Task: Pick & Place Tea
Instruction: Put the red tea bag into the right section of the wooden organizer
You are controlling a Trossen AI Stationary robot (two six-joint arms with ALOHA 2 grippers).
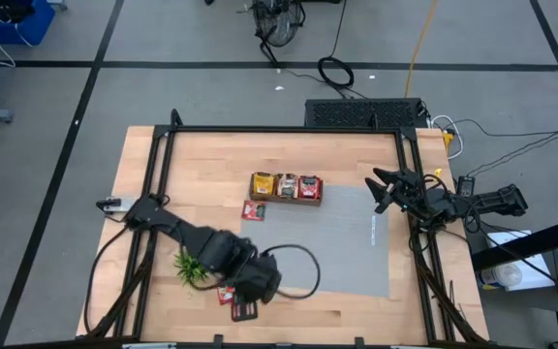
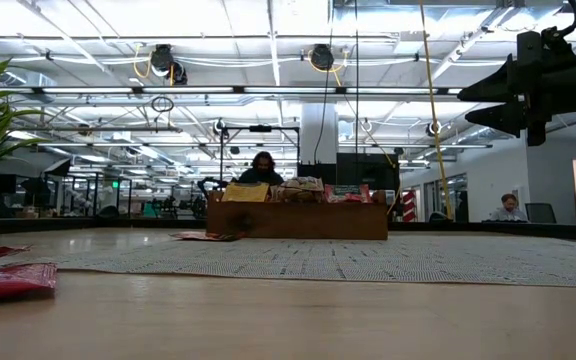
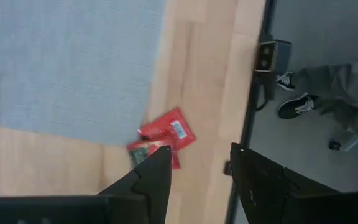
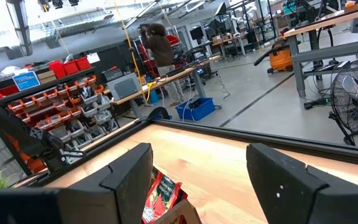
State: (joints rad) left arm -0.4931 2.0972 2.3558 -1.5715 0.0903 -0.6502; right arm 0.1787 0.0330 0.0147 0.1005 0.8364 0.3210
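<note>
A big open workshop or robotics lab: bare ceiling pipes [image 2: 268, 90] and strip lights, racks of red parts bins [image 4: 48, 102], workbenches [image 4: 166, 78], a shop vacuum [image 4: 283, 57], a floor fan [image 4: 356, 102], cables [image 1: 335, 70] on grey floor.

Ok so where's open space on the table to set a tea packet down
Most of the grey mat below the wooden tray is bare, as is the wood above the tray. It is crowded near the plant, where the left gripper hovers over red packets.
</note>
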